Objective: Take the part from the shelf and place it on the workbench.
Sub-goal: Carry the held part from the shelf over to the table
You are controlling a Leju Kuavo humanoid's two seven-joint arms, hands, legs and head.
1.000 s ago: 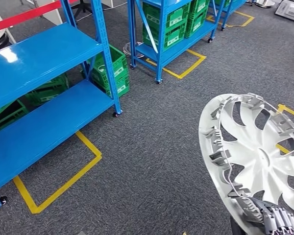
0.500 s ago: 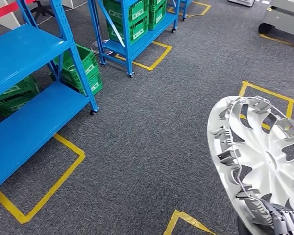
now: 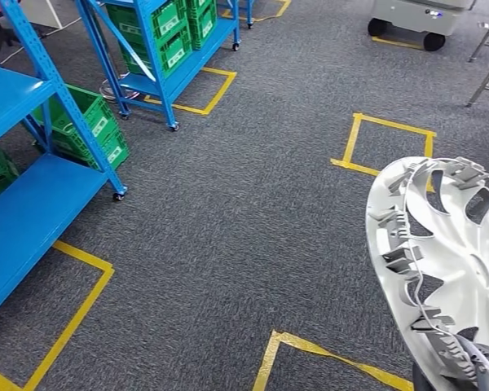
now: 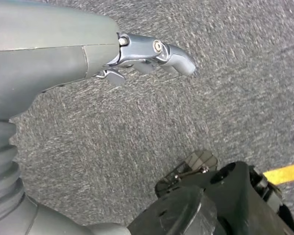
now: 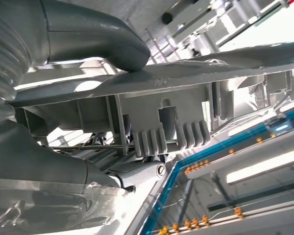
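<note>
Got one silver hubcap gripped by its rim in my right hand, tilted up above the carpet, well right of the two blue shelves. Left hand hangs empty, fingers apart.

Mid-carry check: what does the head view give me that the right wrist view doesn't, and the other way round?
Head view alone: the grey carpet floor with yellow tape squares, the blue metal shelving, the green plastic crates, and much of the spoked back of the silver plastic wheel cover.
Right wrist view alone: the thick grey thumb pressed on the cover's rim edge, and the ribbed clips close up.
Both: the right hand holding the wheel cover by its lower rim.
</note>
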